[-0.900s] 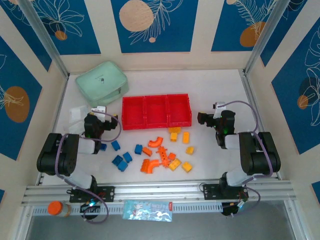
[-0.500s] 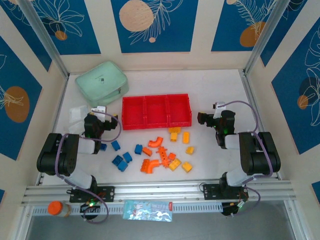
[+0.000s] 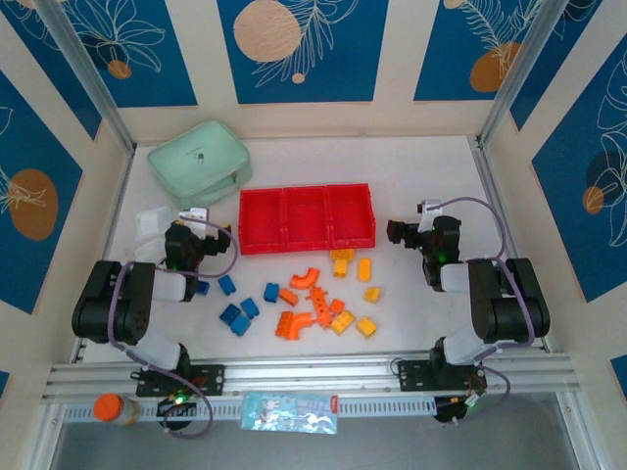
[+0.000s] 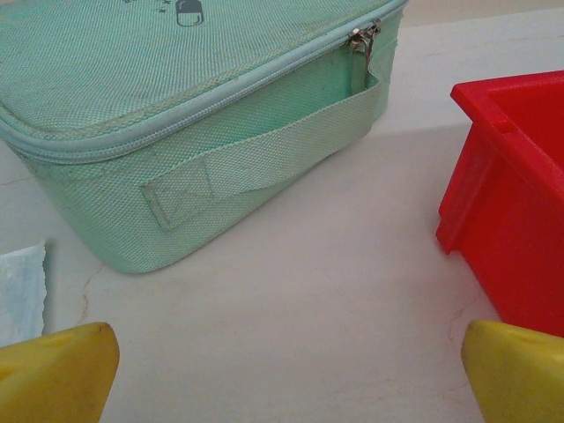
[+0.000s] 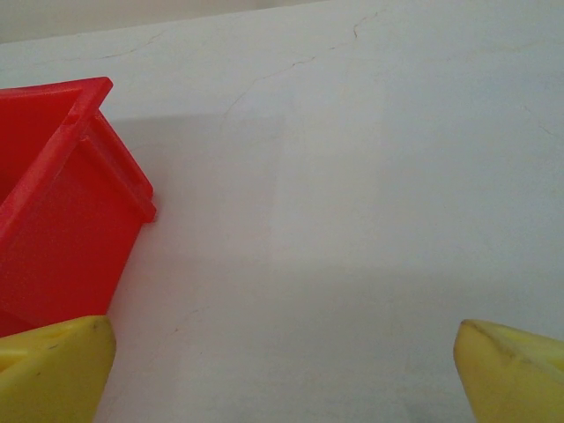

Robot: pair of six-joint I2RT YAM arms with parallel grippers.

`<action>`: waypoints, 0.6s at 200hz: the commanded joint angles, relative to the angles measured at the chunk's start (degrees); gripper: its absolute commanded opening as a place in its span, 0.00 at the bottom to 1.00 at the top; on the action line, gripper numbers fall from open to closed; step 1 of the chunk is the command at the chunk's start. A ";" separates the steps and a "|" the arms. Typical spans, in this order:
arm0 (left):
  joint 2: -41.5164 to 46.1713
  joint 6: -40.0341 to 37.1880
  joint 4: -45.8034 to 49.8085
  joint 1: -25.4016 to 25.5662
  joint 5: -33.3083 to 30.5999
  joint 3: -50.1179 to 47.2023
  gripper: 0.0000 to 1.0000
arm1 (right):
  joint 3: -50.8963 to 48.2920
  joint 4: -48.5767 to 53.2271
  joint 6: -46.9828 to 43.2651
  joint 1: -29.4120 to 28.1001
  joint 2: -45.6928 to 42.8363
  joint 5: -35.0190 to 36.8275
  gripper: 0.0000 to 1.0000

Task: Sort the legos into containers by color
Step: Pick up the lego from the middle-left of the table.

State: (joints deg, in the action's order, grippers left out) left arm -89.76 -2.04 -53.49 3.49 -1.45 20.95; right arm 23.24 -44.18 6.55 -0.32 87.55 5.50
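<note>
The legos lie loose on the table in front of the red tray [image 3: 306, 247]: blue blocks [image 3: 240, 313] at the left, orange curved pieces [image 3: 302, 315] in the middle, yellow blocks [image 3: 355, 294] at the right. All three tray compartments look empty. My left gripper [image 3: 186, 240] rests low, left of the tray, open, nothing between its yellow fingertips [image 4: 53, 374]; the tray's corner [image 4: 511, 220] is to its right. My right gripper [image 3: 400, 232] sits right of the tray, open over bare table, its fingertips [image 5: 515, 370] wide apart, the tray's corner [image 5: 62, 203] at left.
A mint-green zip case [image 3: 199, 162] stands at the back left, close ahead of the left gripper [image 4: 286, 379]. Small clear bags [image 3: 155, 223] lie beside that arm. A jar with an orange lid [image 3: 116, 408] and a packet [image 3: 289, 411] sit on the front rail.
</note>
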 commanded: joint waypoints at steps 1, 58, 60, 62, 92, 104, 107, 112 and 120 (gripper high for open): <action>0.11 -0.77 0.41 -0.32 1.45 0.93 0.99 | 0.93 -1.54 -1.00 0.32 -0.36 -1.01 0.99; 0.38 -0.10 -0.70 -0.32 -0.21 0.34 0.99 | 0.62 -1.81 -1.01 0.23 -0.54 -0.85 0.99; 0.44 -0.01 -1.01 -0.32 -0.37 0.15 0.99 | 0.58 -1.81 -1.01 0.23 -0.54 -0.80 0.99; 0.45 0.08 -1.35 -0.32 -0.45 -0.10 0.99 | 0.64 -1.90 -1.01 0.19 -0.54 -0.72 0.99; 3.28 0.54 -6.26 -0.32 -1.76 -3.86 0.99 | -0.08 -0.73 -1.01 -0.33 -3.78 0.85 0.99; 5.38 0.81 -6.86 -0.32 -2.69 -5.18 0.99 | 0.41 1.95 -0.87 -0.47 -5.80 1.41 0.99; 5.97 0.81 -6.81 -0.32 -2.88 -5.40 0.99 | 0.64 2.83 -0.72 -0.41 -6.34 1.58 0.99; 7.10 0.89 -6.45 -0.32 -3.12 -5.79 0.99 | 1.08 4.68 -0.31 -0.38 -7.33 1.85 0.99; 9.04 1.03 -5.19 -0.32 -3.50 -6.16 0.99 | 2.01 8.13 0.67 -0.10 -9.06 2.14 0.99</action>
State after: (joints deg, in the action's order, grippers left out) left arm -85.82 -1.83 -56.40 3.49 -3.01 16.40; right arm 23.24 -42.15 6.44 -0.43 83.29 6.02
